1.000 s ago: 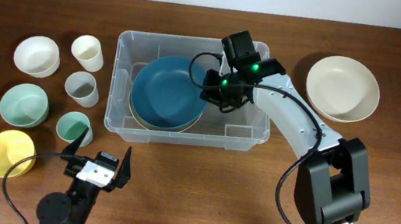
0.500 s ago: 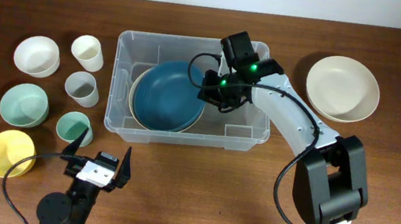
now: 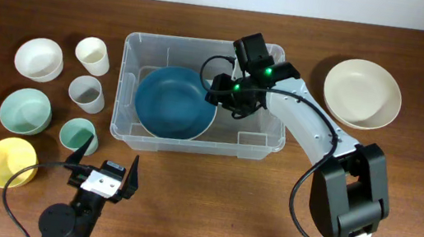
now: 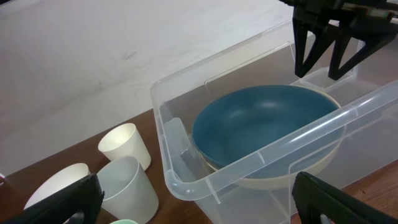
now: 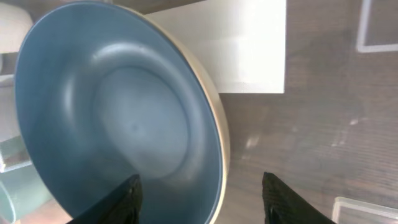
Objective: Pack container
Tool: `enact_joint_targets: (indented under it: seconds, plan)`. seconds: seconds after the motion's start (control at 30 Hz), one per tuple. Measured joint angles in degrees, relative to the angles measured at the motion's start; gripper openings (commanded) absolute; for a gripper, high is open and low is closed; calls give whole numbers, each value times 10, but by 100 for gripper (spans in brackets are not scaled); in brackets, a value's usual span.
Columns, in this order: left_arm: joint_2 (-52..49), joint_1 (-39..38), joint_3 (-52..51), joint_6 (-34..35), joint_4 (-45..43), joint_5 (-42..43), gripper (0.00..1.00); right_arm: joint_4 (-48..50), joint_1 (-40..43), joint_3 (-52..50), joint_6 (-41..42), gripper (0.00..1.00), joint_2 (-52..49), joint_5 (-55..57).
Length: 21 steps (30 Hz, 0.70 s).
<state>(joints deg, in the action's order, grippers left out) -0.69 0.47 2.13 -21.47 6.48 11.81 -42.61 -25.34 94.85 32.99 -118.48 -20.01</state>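
The clear container [image 3: 263,142] stands mid-table. In it lies a blue bowl [image 3: 174,102], nested on a cream bowl whose rim shows below it [image 4: 273,182]. My right gripper [image 3: 218,86] is down inside the container and open. Its fingers straddle the blue bowl's [image 5: 124,124] right rim without gripping it, and the container's white label [image 5: 242,50] shows under the bowl. My left gripper [image 3: 111,158] hovers open near the table's front edge, in front of the container's rim [image 4: 249,168], holding nothing.
Left of the container stand a white bowl [image 3: 39,58], a cream cup [image 3: 92,55], a grey cup [image 3: 87,93], a mint bowl [image 3: 26,111], a teal cup [image 3: 77,134] and a yellow bowl [image 3: 9,162]. A large cream bowl [image 3: 362,93] sits at the right.
My right gripper has opened and let go of the blue bowl. The bowl has settled leftwards onto the cream bowl. The left arm has not moved.
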Motion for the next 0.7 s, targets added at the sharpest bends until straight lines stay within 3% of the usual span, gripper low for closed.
enact_joint_targets:
  seconds: [0.17, 0.33, 0.47, 0.53, 0.7]
  plan:
    - [0, 0, 0, 0, 0, 0, 100, -57, 4, 55, -28, 56, -3, 14]
    - [0, 0, 0, 0, 0, 0, 99, -88, 6, 135, -48, 24, -3, 2]
    - [0, 0, 0, 0, 0, 0, 99, -77, -5, 156, -60, 9, -3, -15]
    - [0, 0, 0, 0, 0, 0, 99, -68, -21, 156, -62, 4, -3, -17]
    - [0, 0, 0, 0, 0, 0, 99, -63, -77, 156, -65, 4, -3, -4]
